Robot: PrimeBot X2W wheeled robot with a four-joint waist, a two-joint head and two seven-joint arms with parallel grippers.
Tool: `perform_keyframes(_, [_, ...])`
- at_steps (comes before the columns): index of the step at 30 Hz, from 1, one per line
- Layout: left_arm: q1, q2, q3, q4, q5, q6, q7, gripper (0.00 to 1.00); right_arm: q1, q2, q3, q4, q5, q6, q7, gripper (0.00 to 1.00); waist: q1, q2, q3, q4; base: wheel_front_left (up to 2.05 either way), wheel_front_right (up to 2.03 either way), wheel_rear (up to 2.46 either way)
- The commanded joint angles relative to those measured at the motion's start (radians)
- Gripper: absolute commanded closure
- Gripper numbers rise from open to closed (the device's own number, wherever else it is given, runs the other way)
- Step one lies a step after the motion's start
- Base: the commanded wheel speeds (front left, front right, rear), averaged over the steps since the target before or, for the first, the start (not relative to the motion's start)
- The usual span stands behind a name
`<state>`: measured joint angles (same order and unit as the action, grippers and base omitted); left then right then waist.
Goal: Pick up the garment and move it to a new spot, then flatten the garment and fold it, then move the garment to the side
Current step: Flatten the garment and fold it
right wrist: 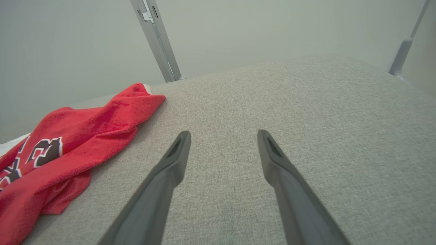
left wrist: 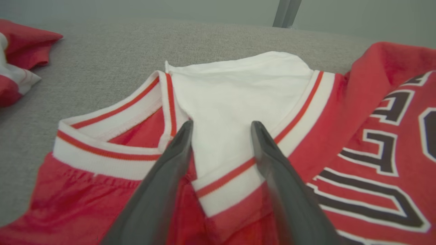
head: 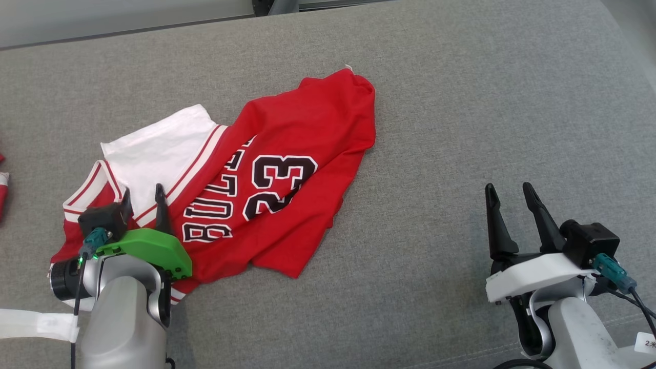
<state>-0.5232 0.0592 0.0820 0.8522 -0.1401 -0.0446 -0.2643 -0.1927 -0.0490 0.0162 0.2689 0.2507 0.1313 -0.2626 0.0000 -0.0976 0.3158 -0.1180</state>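
The garment (head: 287, 169) is a red basketball jersey with white trim, black lettering and the number 23, lying crumpled on the grey padded surface. One of its white sleeves shows. My left gripper (head: 142, 195) hovers over the jersey's white-and-red trimmed edge, open, with nothing between its fingers. In the left wrist view that gripper (left wrist: 221, 124) stands spread just above the white cloth (left wrist: 235, 92). My right gripper (head: 510, 192) is open over bare surface, well to the right of the jersey. The right wrist view shows this gripper (right wrist: 223, 134) and the garment (right wrist: 68, 143) at far left.
Another red and white cloth (left wrist: 20, 58) lies at the far left of the surface; its edge (head: 2, 184) shows in the head view. A grey metal post (right wrist: 156, 37) rises behind the surface's far edge. Bare grey surface (head: 487, 118) stretches to the right of the jersey.
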Motion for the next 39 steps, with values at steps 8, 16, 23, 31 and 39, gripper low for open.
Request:
perform_keyframes(8, [-0.043, 0.031, -0.028, 0.0, 0.029, -0.03, 0.0, 1.0, 0.001, -0.004, 0.007, 0.006, 0.001, -0.001, -0.003, 0.0, 0.0, 0.0002, -0.005, -0.006, 0.0, 0.0, 0.0])
perform_keyframes(16, [-0.225, 0.134, -0.039, -0.069, 0.069, -0.041, 0.0, 1.0, -0.015, -0.004, 0.008, 0.0, 0.009, -0.001, -0.003, 0.0, 0.0, 0.0002, 0.018, -0.031, 0.0, 0.0, 0.0])
perform_keyframes(23, [-0.475, 0.317, -0.054, 0.001, 0.134, -0.025, 0.003, 1.0, -0.05, -0.004, 0.042, 0.005, 0.027, -0.001, -0.003, 0.0, 0.0, 0.0002, 0.077, -0.115, 0.0, 0.0, 0.0])
perform_keyframes(31, [-0.572, 0.413, -0.05, 0.144, 0.153, 0.0, 0.039, 0.0, -0.051, -0.004, 0.041, 0.009, 0.051, -0.001, -0.003, 0.0, 0.0, 0.0002, 0.097, -0.161, 0.0, 0.0, 0.0])
perform_keyframes(39, [-0.536, 0.36, -0.062, 0.195, 0.123, 0.004, 0.005, 0.0, -0.055, -0.004, 0.031, 0.007, 0.038, -0.001, -0.003, 0.0, 0.0, 0.0002, 0.057, -0.126, 0.0, 0.0, 0.0])
